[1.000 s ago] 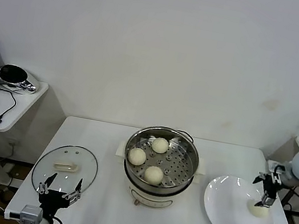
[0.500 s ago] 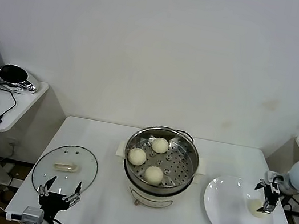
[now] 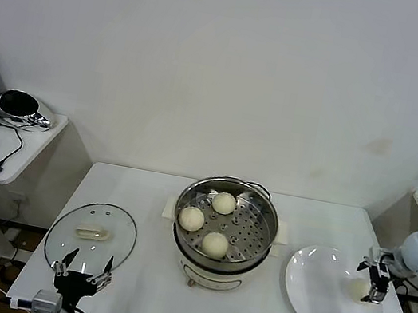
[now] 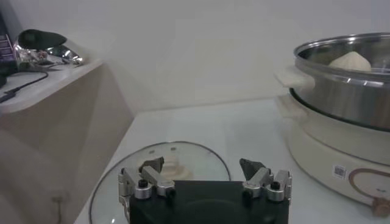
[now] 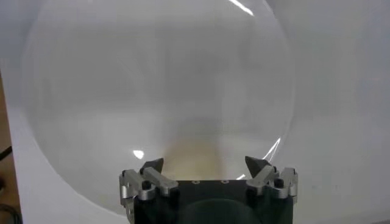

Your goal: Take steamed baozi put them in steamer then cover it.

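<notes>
The steamer [image 3: 258,246] stands mid-table with three steamed baozi [image 3: 215,244] on its perforated tray. Another baozi [image 3: 356,290] lies on the white plate [image 3: 304,303] at the right. My right gripper [image 3: 375,285] hangs open just beside and over it. In the right wrist view that baozi [image 5: 195,159] is a blur between the spread fingers of the gripper [image 5: 206,164]. The cover [image 3: 92,233] lies flat on the table at the left. My left gripper [image 3: 82,270] waits open at the cover's near edge. The left wrist view shows the gripper [image 4: 203,165], the cover [image 4: 183,155] and the steamer [image 4: 347,97].
A side table [image 3: 29,145] with a laptop, a mouse and cables stands left of the white work table [image 3: 147,186]. The plate [image 5: 152,73] reaches close to the table's right and front edges.
My right gripper has sunk lower and shifted slightly right, down beside the baozi on the plate. The left arm has sunk slightly.
</notes>
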Motion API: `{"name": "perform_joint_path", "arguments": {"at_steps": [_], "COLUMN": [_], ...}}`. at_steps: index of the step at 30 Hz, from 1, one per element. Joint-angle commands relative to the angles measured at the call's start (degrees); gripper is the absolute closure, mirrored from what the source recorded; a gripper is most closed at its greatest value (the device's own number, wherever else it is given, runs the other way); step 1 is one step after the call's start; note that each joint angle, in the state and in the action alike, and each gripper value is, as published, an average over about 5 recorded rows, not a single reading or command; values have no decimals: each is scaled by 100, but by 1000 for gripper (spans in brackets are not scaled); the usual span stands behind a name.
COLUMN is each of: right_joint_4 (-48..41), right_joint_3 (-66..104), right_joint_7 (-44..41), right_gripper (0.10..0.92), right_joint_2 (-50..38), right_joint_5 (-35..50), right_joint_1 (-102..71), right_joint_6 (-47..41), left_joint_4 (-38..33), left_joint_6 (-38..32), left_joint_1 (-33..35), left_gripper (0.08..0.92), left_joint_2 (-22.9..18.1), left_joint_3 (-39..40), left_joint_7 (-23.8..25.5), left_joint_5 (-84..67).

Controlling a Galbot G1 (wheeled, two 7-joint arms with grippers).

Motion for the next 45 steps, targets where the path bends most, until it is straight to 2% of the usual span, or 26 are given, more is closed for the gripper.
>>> {"name": "perform_joint_path", "arguments": {"at_steps": [1,14,17,22,25,32,37,41,45], "right_joint_4": [-144,-126,-121,-86,50,634,1111,1408,1510], "right_joint_3": [13,6,7,10,-14,-589,-1854,-3101,-4352], "right_joint_7": [-46,11,5,1,-27,-261,-436,-573,-630], "right_gripper": [203,209,256,392,437,455,464,463,458], "right_joint_2": [65,62,54,8,-92,-449,-599,-462,29], "right_joint_5": [-175,-181,-174,-117,44,807,1649,2393,3221], "right_joint_1": [-46,-44,-43,-33,14,870,2481,4039,5516], "right_joint_6": [146,126,111,46,-56,-324,-695,-1022,-1338], "left_joint_4": [3,27,24,26,46,116,155,164,153], "left_joint_6": [2,-3,-3,-4,-4,-6,-9,-2,13], "left_joint_1": [1,-7,-7,-9,-37,-136,-197,-251,-288], "left_gripper": [177,177,177,177,177,177,177,177,177], "left_joint_2": [-6,-3,-5,-6,3,-25,-18,37,81], "left_joint_3": [12,20,23,28,38,92,132,148,132], "left_joint_7": [7,3,2,2,2,-13,-18,-22,-45], "left_joint_5": [7,1,1,0,-3,23,54,60,68]}}
